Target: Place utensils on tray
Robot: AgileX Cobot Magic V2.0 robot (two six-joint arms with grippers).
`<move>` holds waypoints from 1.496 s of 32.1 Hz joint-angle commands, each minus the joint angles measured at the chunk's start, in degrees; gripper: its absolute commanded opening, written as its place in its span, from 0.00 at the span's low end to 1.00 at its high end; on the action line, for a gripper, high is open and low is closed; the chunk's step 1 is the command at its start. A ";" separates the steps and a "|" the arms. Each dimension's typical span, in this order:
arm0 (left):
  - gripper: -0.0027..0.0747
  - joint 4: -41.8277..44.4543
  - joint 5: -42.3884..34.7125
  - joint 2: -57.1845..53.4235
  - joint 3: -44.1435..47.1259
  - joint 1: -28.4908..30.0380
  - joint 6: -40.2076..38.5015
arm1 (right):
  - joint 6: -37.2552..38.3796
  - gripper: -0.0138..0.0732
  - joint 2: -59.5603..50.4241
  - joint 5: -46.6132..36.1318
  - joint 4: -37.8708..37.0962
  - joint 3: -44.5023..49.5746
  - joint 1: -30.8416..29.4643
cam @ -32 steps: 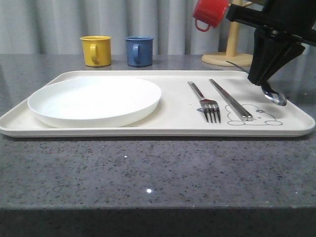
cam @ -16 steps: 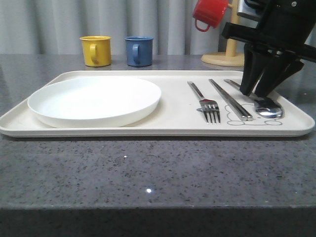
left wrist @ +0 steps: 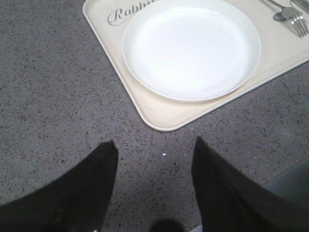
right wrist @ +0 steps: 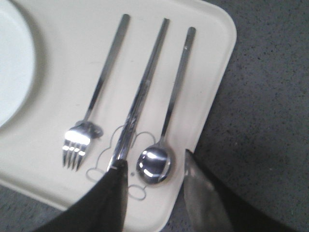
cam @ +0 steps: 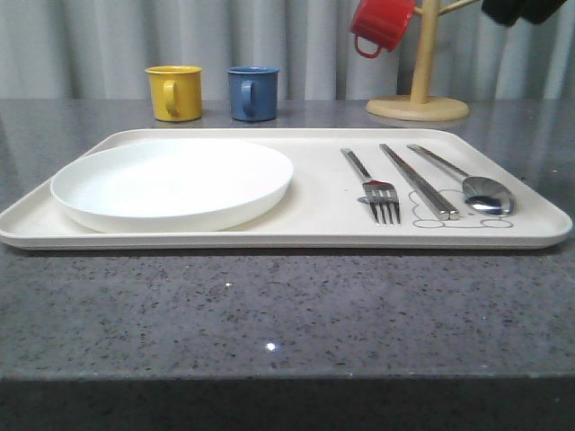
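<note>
The cream tray (cam: 314, 193) lies across the counter with a white plate (cam: 171, 180) on its left half. On its right half the fork (cam: 377, 193), the chopsticks (cam: 418, 184) and the spoon (cam: 485, 193) lie side by side, flat and untouched. In the right wrist view my right gripper (right wrist: 154, 163) hangs open high above the spoon (right wrist: 171, 104), its fingers apart on either side of the bowl, beside the chopsticks (right wrist: 142, 92) and fork (right wrist: 94, 104). My left gripper (left wrist: 155, 145) is open over bare counter, a short way off the tray's corner (left wrist: 159, 121) by the plate (left wrist: 190, 48).
A yellow mug (cam: 174, 92) and a blue mug (cam: 252, 92) stand behind the tray. At the back right is a wooden mug stand (cam: 418, 106) with a red mug (cam: 382, 25) hung on it. A dark part of my right arm (cam: 526, 9) shows at the top right.
My right gripper lowered the spoon onto the tray beside the chopsticks, let go of it, and rose up and away. The spoon now lies free.
</note>
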 commanded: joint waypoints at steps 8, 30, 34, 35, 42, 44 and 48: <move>0.50 -0.05 -3.89 0.13 -1.44 -0.42 -0.67 | 0.54 0.52 -20.74 -1.07 -1.58 10.81 1.20; 0.19 0.55 -3.89 0.13 -1.44 -0.42 2.95 | 0.54 0.27 -52.51 -3.15 -3.43 29.24 1.20; 0.01 0.55 -3.89 0.13 -1.44 -0.42 2.95 | 0.54 0.08 -52.51 -3.27 -3.43 29.24 1.20; 0.01 0.55 -3.89 0.13 -1.44 -0.42 2.95 | 0.54 0.08 -52.51 -3.44 -3.43 29.24 1.20; 0.01 0.55 -3.89 0.13 -1.44 -0.42 2.95 | 0.54 0.08 -52.51 -3.57 -3.43 29.24 1.20; 0.01 0.55 -3.89 0.13 -1.44 -0.42 2.95 | 0.54 0.08 -52.51 -3.57 -3.43 29.24 1.20; 0.01 0.55 -3.89 0.13 -1.44 -0.42 2.95 | 0.54 0.08 -52.51 -3.57 -3.43 29.24 1.20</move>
